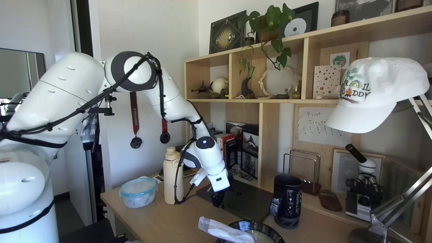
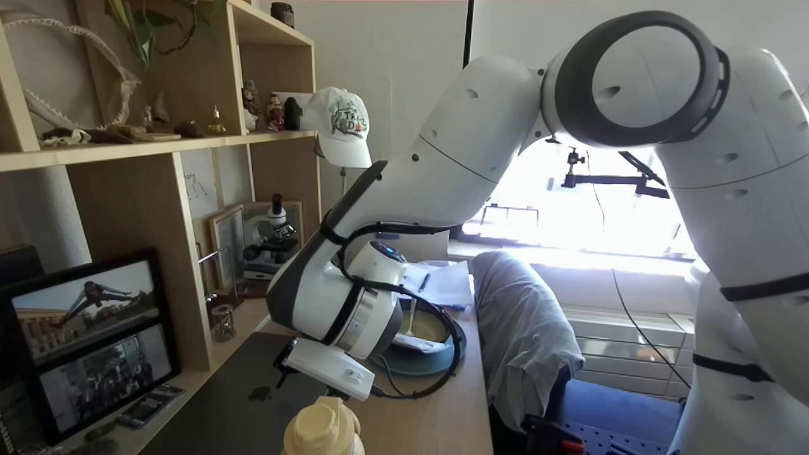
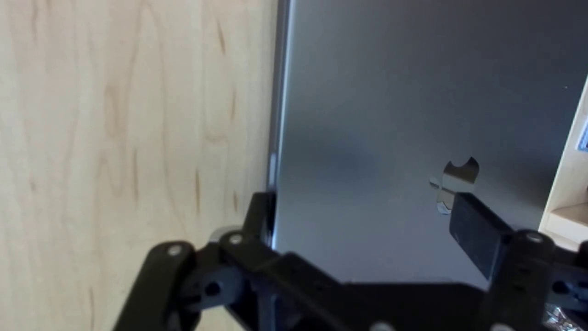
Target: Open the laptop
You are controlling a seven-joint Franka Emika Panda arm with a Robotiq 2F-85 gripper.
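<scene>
While the MacBook laptop (image 1: pixel 249 200) lies closed and flat on the wooden surface (image 1: pixel 175 219), the fingers (image 3: pixel 477 234) stand wide apart with nothing gripped between them. As the wrist view has it, one finger is at the laptop's long edge, on the side away from the shelf unit (image 1: pixel 265 145), and its counterpart is over the lid (image 3: pixel 376 115), beside the mirror-like Apple logo (image 3: pixel 457 181). Whether the finger at the edge touches the laptop, I cannot tell.

In both exterior views the white Panda arm (image 1: pixel 179 104) bends down to that same side of the laptop. A cream water bottle (image 1: pixel 172 179) stands upright near one end of it; in an exterior view the bottle covers part of the lid. Beside the bottle, close to the end of the surface, sits a clear food container (image 1: pixel 139 192) with a blue-edged lid. At the laptop's opposite end a black Jetboil mug (image 1: pixel 287 200) stands upright, just beside it. Near the mug is a dark-rimmed bowl (image 1: pixel 270 231), a white packet (image 1: pixel 226 231) lying across it. Framed photographs (image 2: pixel 95 341) stand behind the laptop. Farther along are a microscope (image 1: pixel 363 185) and a desk lamp (image 1: pixel 378 221), with a white cap (image 1: pixel 378 91) hung over the lamp's head.
</scene>
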